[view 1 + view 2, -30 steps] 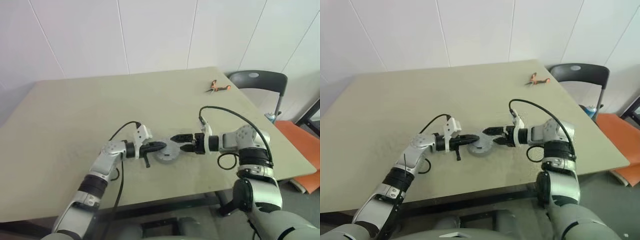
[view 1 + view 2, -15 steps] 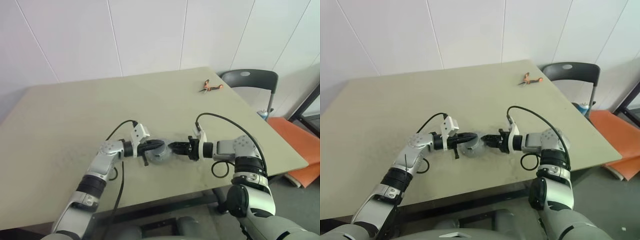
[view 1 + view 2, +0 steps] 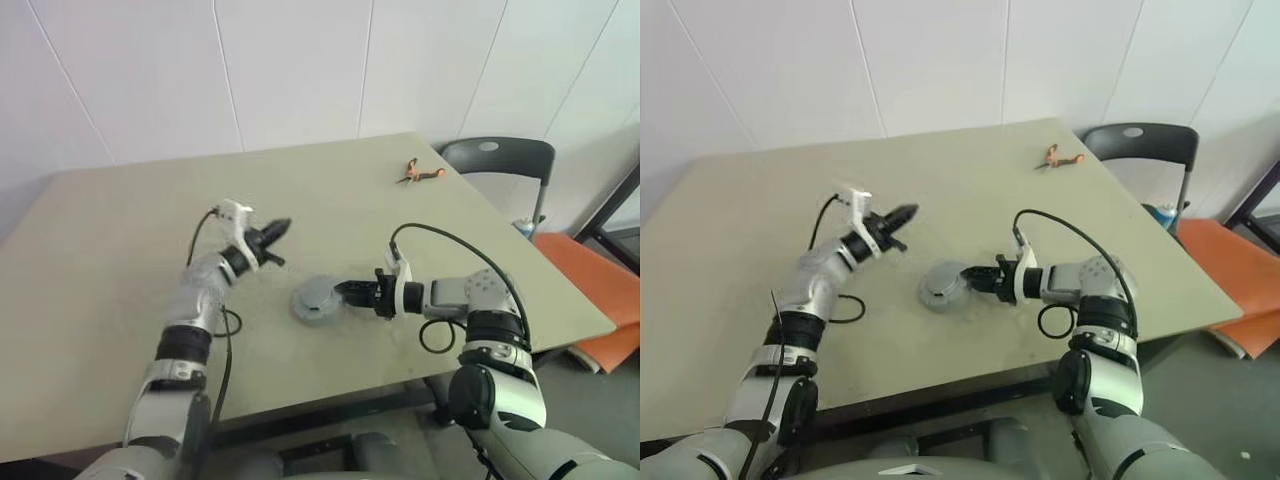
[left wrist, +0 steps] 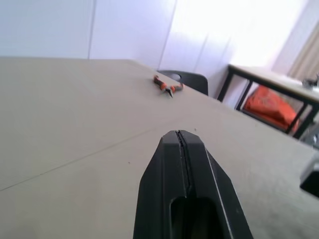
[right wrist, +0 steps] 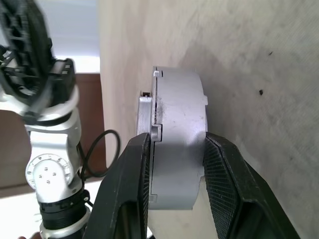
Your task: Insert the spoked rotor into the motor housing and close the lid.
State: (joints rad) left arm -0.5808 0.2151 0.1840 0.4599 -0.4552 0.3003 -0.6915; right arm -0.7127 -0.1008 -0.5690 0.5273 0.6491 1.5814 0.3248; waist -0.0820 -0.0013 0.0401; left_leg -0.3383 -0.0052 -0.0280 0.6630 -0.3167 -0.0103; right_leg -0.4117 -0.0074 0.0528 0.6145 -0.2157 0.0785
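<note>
The left gripper (image 3: 278, 229) has let go of the grey assembly and lifted away toward the surface's far left, its fingers (image 4: 182, 149) pressed together on nothing, while the right gripper (image 3: 345, 292) has clamped its fingers (image 5: 222, 172) on the stack. That suggests the lid (image 5: 182, 124) is seated on the motor housing (image 5: 145, 112). The stack sits near the surface's (image 3: 120, 250) middle, toward its near edge, held at its right side.

Grey lid (image 5: 179, 144) covers motor housing; spoked rotor hidden inside.
</note>
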